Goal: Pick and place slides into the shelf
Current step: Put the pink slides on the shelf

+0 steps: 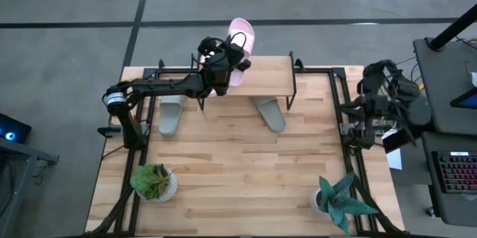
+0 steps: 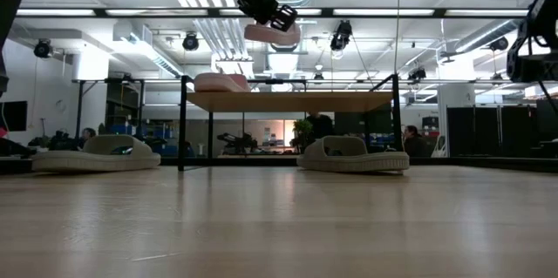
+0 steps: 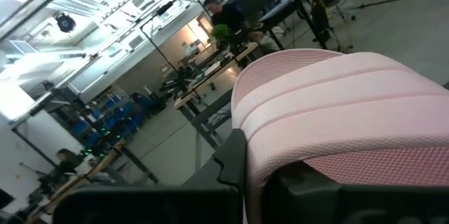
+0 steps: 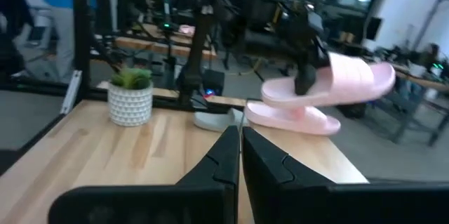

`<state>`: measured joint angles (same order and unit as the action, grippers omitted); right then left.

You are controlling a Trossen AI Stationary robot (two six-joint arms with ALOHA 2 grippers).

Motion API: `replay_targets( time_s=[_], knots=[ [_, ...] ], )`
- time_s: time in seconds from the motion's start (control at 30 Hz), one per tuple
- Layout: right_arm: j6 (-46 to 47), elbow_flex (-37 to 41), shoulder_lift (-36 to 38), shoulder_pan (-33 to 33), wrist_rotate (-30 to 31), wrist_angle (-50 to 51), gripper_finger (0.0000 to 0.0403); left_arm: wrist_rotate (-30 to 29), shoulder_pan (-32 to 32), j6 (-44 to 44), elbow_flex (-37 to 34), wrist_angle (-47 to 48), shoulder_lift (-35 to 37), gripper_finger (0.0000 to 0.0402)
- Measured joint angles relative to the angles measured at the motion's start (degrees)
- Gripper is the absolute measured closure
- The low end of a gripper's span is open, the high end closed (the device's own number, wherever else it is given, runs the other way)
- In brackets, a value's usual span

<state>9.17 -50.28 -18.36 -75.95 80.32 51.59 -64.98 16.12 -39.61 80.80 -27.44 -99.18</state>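
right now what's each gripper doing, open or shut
Left gripper: shut on a pink slide, held above the shelf.
Right gripper: shut, holding nothing, at the table's right edge.

The shelf (image 1: 246, 75) top is partly taken: one pink slide (image 2: 221, 82) lies at its left end, and my left gripper (image 1: 232, 57) holds a second pink slide (image 1: 240, 40) in the air above it. The rest of the plank is free. Under the shelf two grey slides (image 1: 172, 113) (image 1: 271, 113) block the floor at the legs. Two plant pots (image 1: 155, 183) (image 1: 339, 199) stand at the near corners; the table (image 1: 238, 171) between them is open.
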Motion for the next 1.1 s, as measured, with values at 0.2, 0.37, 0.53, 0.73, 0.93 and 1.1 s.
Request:
replay_targets(
  time_s=[0.2, 0.37, 0.53, 0.73, 0.93, 1.1],
  knots=[
    [-4.25, 0.18, 1.05, -0.43, 1.43, -1.39, 0.0395, 0.45, 0.02, 0.27, -0.91, 0.11, 0.02, 0.0401],
    [-4.69, 0.2, 0.23, -0.43, -1.0, -2.36, 0.0395, 0.45, 0.04, 0.04, -0.95, 0.07, 0.02, 0.0401],
    [-10.45, 0.14, -4.0, -0.43, -6.12, -13.05, 0.0394, 0.47, 0.04, -0.14, -0.95, 0.07, 0.02, 0.0401],
    [-7.83, -1.1, -10.6, -0.43, -12.87, -15.72, 0.0394, 0.5, 0.04, -0.21, -0.98, 0.09, 0.02, 0.0401],
    [-0.79, -1.21, -19.53, -0.43, -12.94, -18.03, 0.0394, 0.53, 0.04, -0.32, -1.21, 0.15, 0.02, 0.0401],
    [3.0, -1.29, -26.52, -0.41, -12.58, -21.48, 0.0394, 0.56, 0.04, -0.32, -1.24, 0.13, 0.02, 0.0401]
  ],
)
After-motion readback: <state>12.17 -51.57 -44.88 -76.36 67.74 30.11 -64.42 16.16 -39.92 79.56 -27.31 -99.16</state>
